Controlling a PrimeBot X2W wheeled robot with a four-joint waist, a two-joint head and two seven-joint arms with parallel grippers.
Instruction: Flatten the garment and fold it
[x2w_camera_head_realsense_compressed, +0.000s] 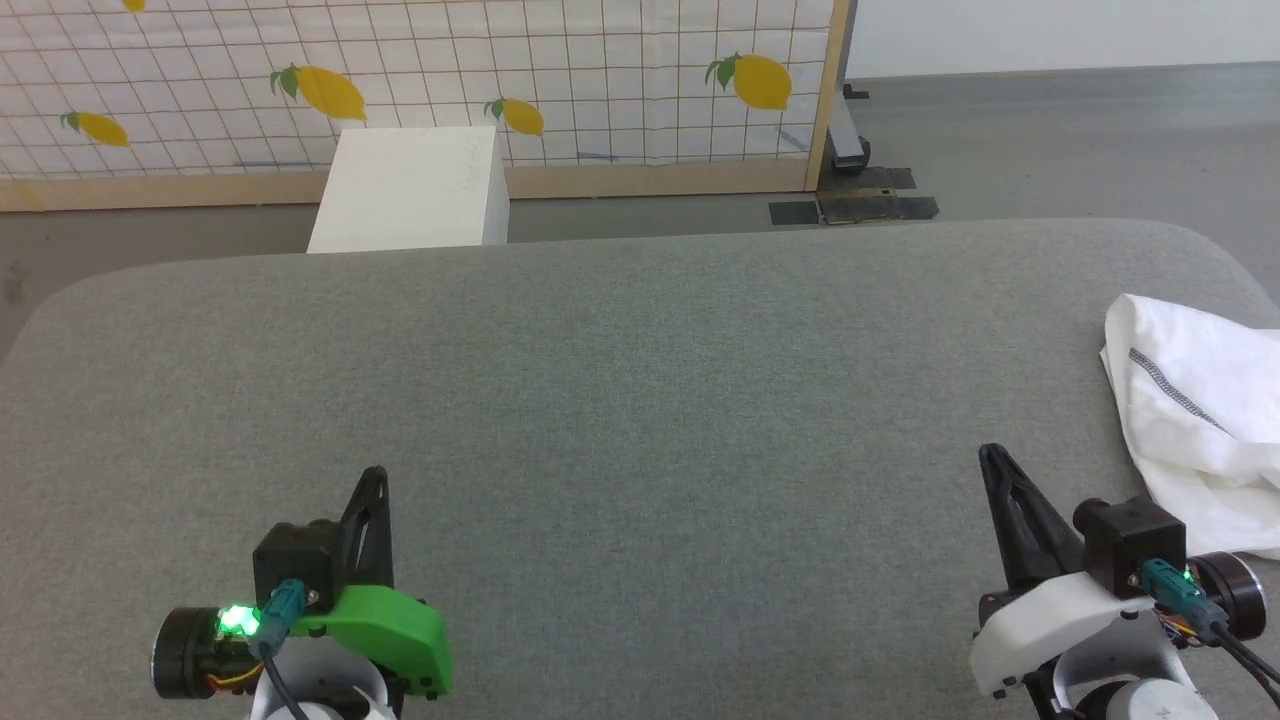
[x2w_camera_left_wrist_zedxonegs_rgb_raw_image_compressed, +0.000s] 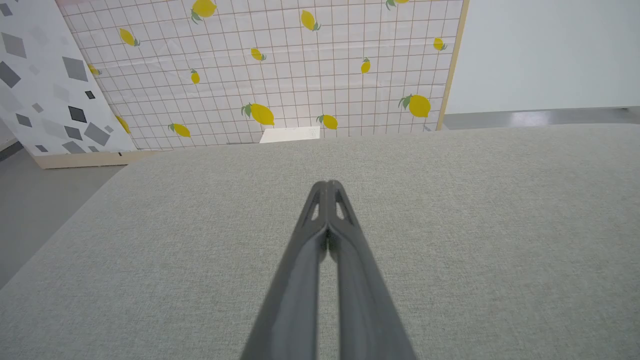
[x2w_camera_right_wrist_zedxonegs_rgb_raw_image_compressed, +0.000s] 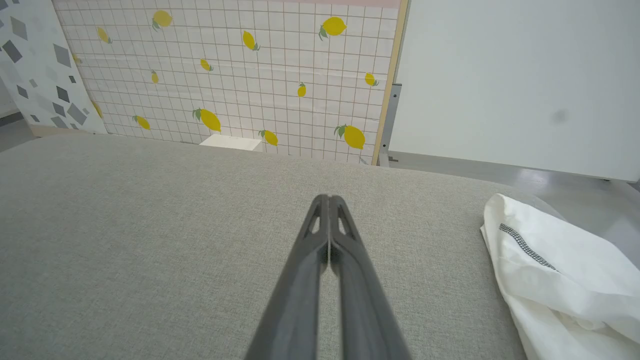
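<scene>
fingers of the left gripper (x2w_camera_head_realsense_compressed: 374, 482) rise at the lower left of the head view, pressed together into one dark blade and holding nothing, above a green wrist housing (x2w_camera_head_realsense_compressed: 385, 625) with a lit green lamp. the left wrist view shows the same: the two fingers meet at their tips over bare grey cloth. they stand over the near left part of the grey padded table (x2w_camera_head_realsense_compressed: 640, 400), a wide surface with rounded far corners. beyond the table's far edge, left of centre, stands a rigid white box (x2w_camera_head_realsense_compressed: 410, 190), its base hidden by the table, in front of a screen (x2w_camera_head_realsense_compressed: 600, 80) printed with a thin grid and yellow lemons. in the left wrist view a panel with grey diamond shapes (x2w_camera_left_wrist_zedxonegs_rgb_raw_image_compressed: 45, 90) stands further left. right of the screen lies open grey floor (x2w_camera_head_realsense_compressed: 1050, 140). at the lower right, the right gripper (x2w_camera_head_realsense_compressed: 992, 462) points up and a little leftward from its white housing, its fingers likewise closed tip to tip and empty. the garment (x2w_camera_head_realsense_compressed: 1200, 440), white with a grey stitched seam (x2w_camera_head_realsense_compressed: 1175, 395) running across it, lies crumpled at the table's right edge, just beside the right gripper on its outer side, partly cut off by the picture's border, and apart from both grippers.
</scene>
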